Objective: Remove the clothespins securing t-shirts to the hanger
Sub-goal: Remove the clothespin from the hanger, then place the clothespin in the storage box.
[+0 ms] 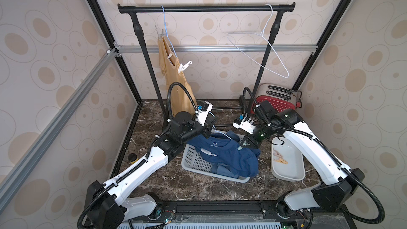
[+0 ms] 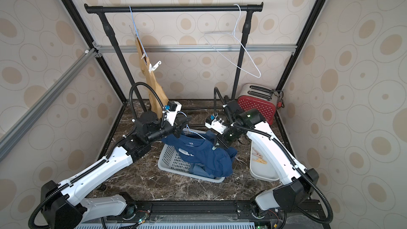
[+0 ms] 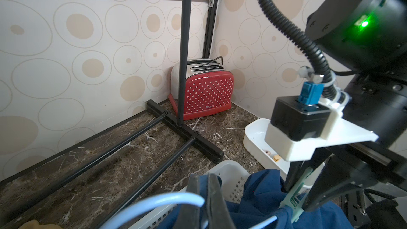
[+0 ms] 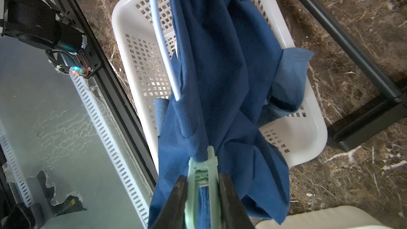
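A dark blue t-shirt [image 1: 229, 153] hangs on a light blue wire hanger [image 4: 160, 40] over the basket. My left gripper [image 3: 206, 197] is shut on that hanger's hook. A teal clothespin [image 4: 202, 168] pins the shirt's shoulder to the hanger, and my right gripper [image 4: 202, 194] is shut on its two legs. In both top views the right gripper [image 1: 244, 144] points down at the shirt's right end. A mustard t-shirt [image 1: 176, 78] hangs from the rail, with white clothespins [image 1: 184, 66] on it.
A white slotted basket [image 1: 198, 164] holds another blue shirt [image 1: 222, 170]. A white tray [image 1: 288, 172] to the right holds loose clothespins [image 1: 279, 158]. An empty white hanger [image 1: 264, 47] hangs on the black rail [image 1: 204, 8]. A red dotted toaster [image 1: 277, 100] stands at back right.
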Robot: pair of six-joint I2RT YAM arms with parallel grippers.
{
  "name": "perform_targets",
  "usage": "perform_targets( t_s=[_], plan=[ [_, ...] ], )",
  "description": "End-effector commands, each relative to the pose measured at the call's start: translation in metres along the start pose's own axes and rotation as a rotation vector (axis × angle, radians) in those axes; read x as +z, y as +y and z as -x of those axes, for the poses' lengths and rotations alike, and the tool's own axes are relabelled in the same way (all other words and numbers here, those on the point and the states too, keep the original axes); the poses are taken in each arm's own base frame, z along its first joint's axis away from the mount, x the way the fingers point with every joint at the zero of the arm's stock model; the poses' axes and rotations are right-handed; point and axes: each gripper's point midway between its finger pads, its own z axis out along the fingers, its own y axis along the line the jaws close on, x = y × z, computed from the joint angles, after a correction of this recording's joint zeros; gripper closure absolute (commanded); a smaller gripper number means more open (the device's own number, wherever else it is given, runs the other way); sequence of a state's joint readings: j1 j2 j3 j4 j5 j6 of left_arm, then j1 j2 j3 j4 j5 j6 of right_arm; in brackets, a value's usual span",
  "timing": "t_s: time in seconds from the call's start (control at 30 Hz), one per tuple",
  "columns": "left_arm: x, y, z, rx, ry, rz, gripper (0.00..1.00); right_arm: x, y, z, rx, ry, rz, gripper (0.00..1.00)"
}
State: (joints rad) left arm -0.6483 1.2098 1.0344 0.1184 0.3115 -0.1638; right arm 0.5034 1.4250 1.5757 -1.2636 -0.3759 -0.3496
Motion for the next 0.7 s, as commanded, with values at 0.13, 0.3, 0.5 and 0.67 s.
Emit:
perform_targets(
  t_s=[0.13, 0.3, 0.5, 0.67],
  plan=[
    [0.006, 0.000, 0.002, 0.011, 0.000, 0.009, 1.00, -0.015, 0.003, 0.007, -0.030, -0.034, -0.025, 0.79],
    [0.008, 0.002, 0.000, 0.020, 0.010, 0.020, 1.00, -0.023, 0.001, 0.003, -0.029, -0.047, -0.064, 0.78],
    [0.009, 0.001, 0.004, 0.036, 0.011, 0.013, 1.00, -0.042, -0.016, -0.019, 0.041, -0.042, -0.165, 0.78],
    [0.012, -0.003, 0.000, 0.043, 0.015, -0.010, 1.00, -0.048, -0.040, -0.062, 0.114, 0.053, -0.311, 0.78]
  ],
)
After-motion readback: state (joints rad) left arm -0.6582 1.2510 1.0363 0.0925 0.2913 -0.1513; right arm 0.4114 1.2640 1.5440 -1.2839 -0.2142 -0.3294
